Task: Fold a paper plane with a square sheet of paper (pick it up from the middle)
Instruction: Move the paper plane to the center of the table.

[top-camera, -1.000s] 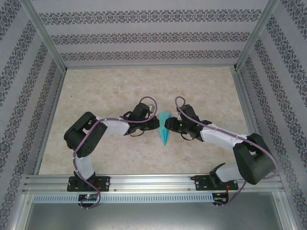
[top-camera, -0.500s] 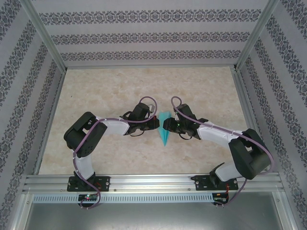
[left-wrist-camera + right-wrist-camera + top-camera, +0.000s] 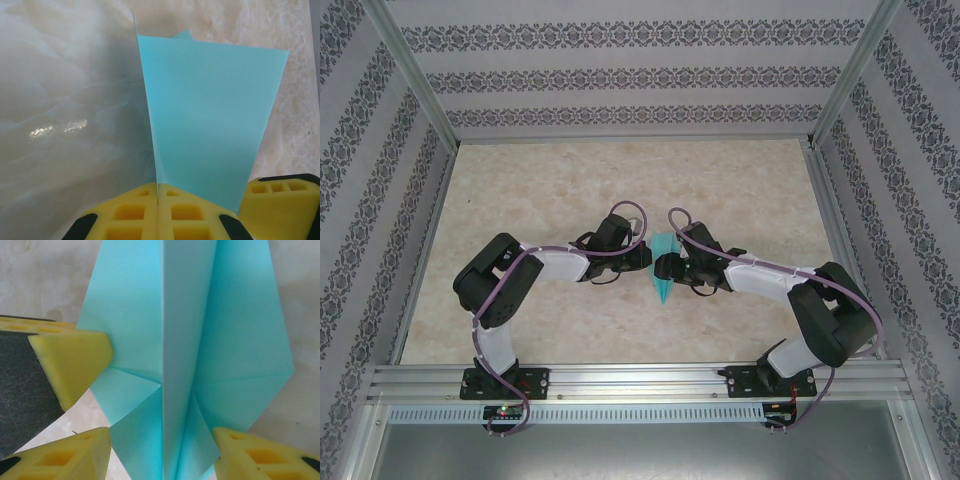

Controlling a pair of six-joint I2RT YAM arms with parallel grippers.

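Observation:
The square sheet of paper is folded into a teal paper plane (image 3: 662, 287) at the middle of the table, its sharp tip toward the near edge. My left gripper (image 3: 647, 258) reaches it from the left. In the left wrist view this gripper (image 3: 158, 189) is shut on a raised fold of the plane (image 3: 210, 115). My right gripper (image 3: 663, 268) comes in from the right. In the right wrist view it (image 3: 162, 460) stands open, its yellow fingers (image 3: 65, 457) straddling the plane (image 3: 190, 340) along its centre ridge. The left gripper's finger (image 3: 75, 360) touches the plane's left wing.
The marble-patterned tabletop (image 3: 570, 190) stretches free behind and to both sides of the arms. Aluminium rails (image 3: 620, 380) run along the near edge, and patterned walls (image 3: 620, 80) enclose the back and sides.
The right arm has slid left over the plane, and its jaws have spread wider. The left gripper has kept its hold and not moved.

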